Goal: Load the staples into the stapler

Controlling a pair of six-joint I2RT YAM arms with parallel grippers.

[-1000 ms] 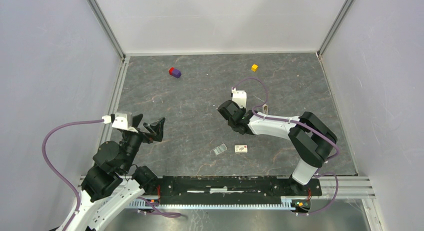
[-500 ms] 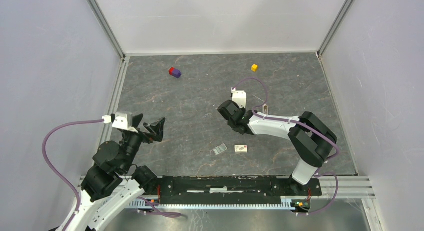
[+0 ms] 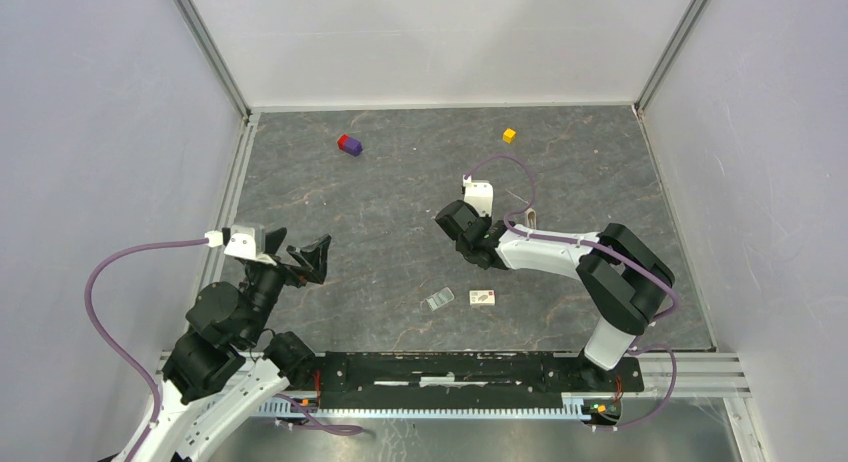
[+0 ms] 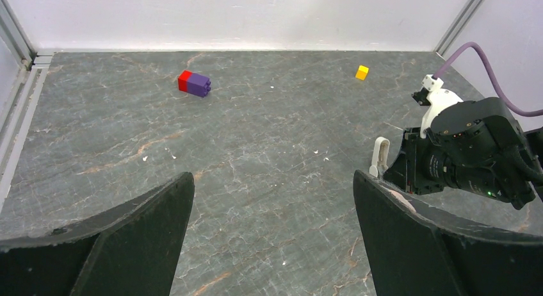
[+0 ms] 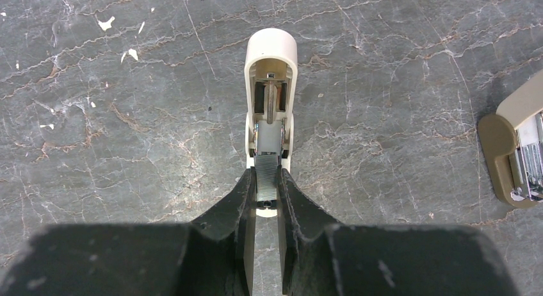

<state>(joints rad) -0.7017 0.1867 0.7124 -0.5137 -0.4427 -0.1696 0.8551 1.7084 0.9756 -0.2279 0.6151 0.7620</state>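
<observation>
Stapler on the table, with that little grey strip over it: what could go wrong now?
1. The right end effector pinches the staple strip just over the narrow metal channel of the stapler; a small tilt could jam or snap the strip.
2. Nothing holds the stapler: the left end effector hangs open, far off, so a push might slide it across the table.

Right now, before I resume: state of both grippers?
Left gripper: open, holding nothing.
Right gripper: closed on what looks like a grey staple strip, over the open stapler.
</observation>
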